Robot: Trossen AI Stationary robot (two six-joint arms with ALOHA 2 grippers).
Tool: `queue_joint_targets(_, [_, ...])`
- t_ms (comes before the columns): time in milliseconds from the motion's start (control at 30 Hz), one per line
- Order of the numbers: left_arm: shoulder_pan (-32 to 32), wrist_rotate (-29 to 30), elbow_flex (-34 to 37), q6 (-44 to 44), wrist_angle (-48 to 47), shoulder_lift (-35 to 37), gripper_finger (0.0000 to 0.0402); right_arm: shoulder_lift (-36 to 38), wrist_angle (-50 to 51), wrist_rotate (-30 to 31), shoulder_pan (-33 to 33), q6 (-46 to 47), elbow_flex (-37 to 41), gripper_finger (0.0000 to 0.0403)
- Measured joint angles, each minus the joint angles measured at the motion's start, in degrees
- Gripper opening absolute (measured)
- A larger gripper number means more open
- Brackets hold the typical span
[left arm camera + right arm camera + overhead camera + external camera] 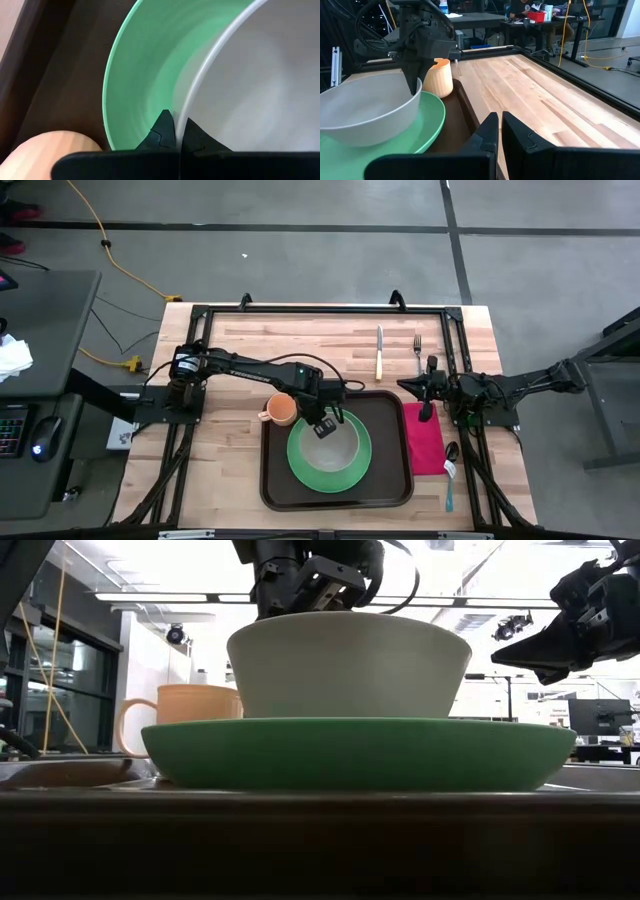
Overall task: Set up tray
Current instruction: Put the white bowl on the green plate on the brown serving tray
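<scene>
The dark brown tray (385, 485) lies at the table's near middle. A round green plate (300, 465) rests flat in it, and a white bowl (335, 445) stands on the plate by its base. An orange mug (281, 410) stands at the tray's far left corner. My left gripper (325, 423) is over the bowl's far rim, shut on it. My right gripper (428, 412) hangs shut above the far end of a pink napkin (424, 442), right of the tray, touching nothing. My left gripper (178, 131) pinches the white bowl's rim (192, 95) on its far side, one finger inside the bowl and one outside over the green plate (140, 75). The fingers come from above, pointing down. The bowl (350, 665) sits upright with its base on the plate (360, 750).
A knife (379, 352) and a fork (417, 352) lie on the bare wood at the far right. A spoon (450, 468) lies right of the napkin. Black frame rails (320, 310) run round the table. Bare wood lies left of the tray.
</scene>
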State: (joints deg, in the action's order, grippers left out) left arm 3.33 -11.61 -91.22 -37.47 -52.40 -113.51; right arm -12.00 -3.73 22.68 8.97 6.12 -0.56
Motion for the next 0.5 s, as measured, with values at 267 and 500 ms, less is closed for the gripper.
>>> queue_joint_targets(267, [0.0, 0.2, 0.0, -0.2, 0.6, -0.2, 0.0016, 0.0, 0.0, 0.1, 0.0, -0.1, 0.0, 0.0])
queue_joint_targets(500, [0.0, -0.2, 0.0, -0.3, 3.2, -2.6, 0.0016, 0.0, 0.0, 0.1, 0.0, -0.2, 0.0, 0.0])
